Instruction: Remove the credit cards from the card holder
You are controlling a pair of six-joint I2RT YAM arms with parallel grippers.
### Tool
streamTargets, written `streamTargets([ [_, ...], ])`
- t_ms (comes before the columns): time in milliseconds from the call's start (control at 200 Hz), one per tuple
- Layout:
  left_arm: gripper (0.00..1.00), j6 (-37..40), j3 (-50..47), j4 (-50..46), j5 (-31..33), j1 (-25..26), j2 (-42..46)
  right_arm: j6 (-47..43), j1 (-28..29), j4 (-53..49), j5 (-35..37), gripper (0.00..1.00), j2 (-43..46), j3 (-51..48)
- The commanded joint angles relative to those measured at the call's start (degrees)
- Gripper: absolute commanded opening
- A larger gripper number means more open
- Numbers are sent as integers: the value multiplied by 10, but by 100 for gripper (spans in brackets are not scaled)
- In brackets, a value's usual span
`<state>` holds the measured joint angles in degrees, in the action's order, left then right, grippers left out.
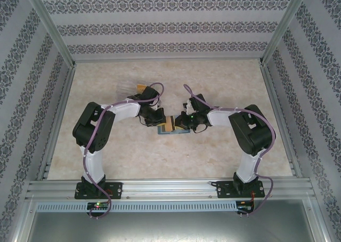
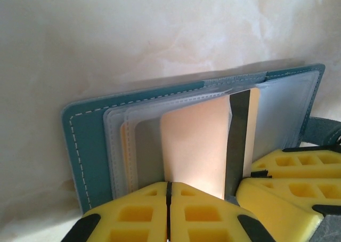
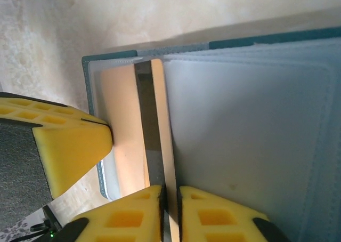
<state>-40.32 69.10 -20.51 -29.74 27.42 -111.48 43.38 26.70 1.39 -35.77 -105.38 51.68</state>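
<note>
The card holder (image 1: pixel 180 130) lies open at the middle of the table, teal with clear sleeves (image 2: pixel 88 140) (image 3: pixel 256 119). An orange-gold credit card (image 2: pixel 194 140) with a dark stripe sticks partway out of a sleeve. My right gripper (image 3: pixel 170 196) is closing on that card's edge (image 3: pixel 165 146), which passes between its yellow fingers (image 2: pixel 287 170). My left gripper (image 2: pixel 169 191) is shut, its tips over the holder's left half, beside the card. I cannot tell whether anything thin is pinched there. One left finger (image 3: pixel 69 146) reaches over the holder's left end. Both grippers (image 1: pixel 158 120) (image 1: pixel 185 122) meet over the holder.
An orange card (image 1: pixel 141 87) lies in a clear plastic tray behind the left arm. Patterned walls and aluminium rails (image 1: pixel 58 119) enclose the beige tabletop. The arm bases stand on the near rail (image 1: pixel 170 187).
</note>
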Motion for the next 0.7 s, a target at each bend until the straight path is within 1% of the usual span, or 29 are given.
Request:
streamTargets([
  [0,8,10,-35,-38,64,10,-37,-5,-3,23,4,4,9,-18],
  [75,9,12,-34,-38,65,9,-35,-12,-7,19,18,0,25,-30],
  [120,11,15,-34,-34,59,8,-32,-15,-10,18,26,0,36,-37],
  [195,17,18,-34,-26,45,8,-26,-24,-13,6,47,0,62,-55],
  [270,20,21,-31,-25,42,8,-20,-35,-10,-3,71,0,91,-77],
  [355,24,23,-25,-16,35,8,-13,-45,-10,-5,74,0,122,-95],
  [440,32,19,-18,3,16,7,-5,-58,-10,-7,75,0,150,-102],
  [555,42,-2,-10,52,-29,-4,20,-71,-11,-3,71,0,183,-97],
  [694,58,-15,-6,92,-42,-36,63,-77,-15,9,56,0,200,-76],
])
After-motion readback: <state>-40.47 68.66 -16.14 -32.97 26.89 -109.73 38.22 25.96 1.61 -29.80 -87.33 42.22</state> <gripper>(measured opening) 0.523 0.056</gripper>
